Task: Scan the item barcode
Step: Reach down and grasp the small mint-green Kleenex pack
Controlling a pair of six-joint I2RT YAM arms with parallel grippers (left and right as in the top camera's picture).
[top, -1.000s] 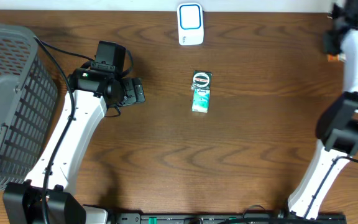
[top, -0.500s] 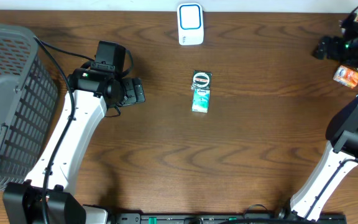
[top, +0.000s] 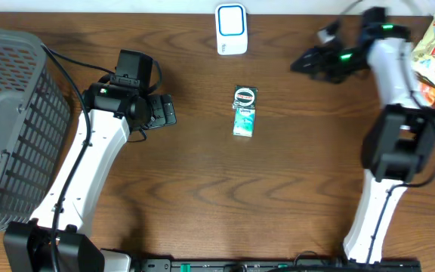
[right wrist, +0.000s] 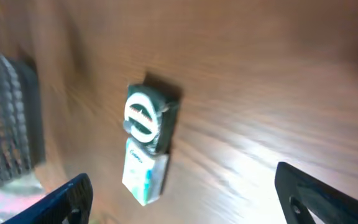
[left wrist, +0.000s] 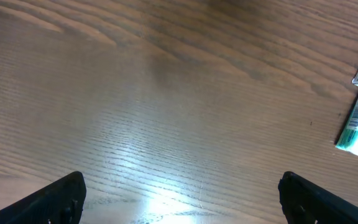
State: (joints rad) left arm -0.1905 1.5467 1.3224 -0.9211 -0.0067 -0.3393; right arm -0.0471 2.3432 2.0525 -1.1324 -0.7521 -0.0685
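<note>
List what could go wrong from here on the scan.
1. The green packet lies flat; the open right claw may push it instead of gripping.
2. No barcode shows on its top face, so it may need turning toward the white scanner.
3. The left claw sits nearby: collision risk.

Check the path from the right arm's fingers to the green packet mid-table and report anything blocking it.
Nothing visible blocks it. Only bare brown wooden table lies between the right arm's open fingers and the small green rectangular packet.
</note>
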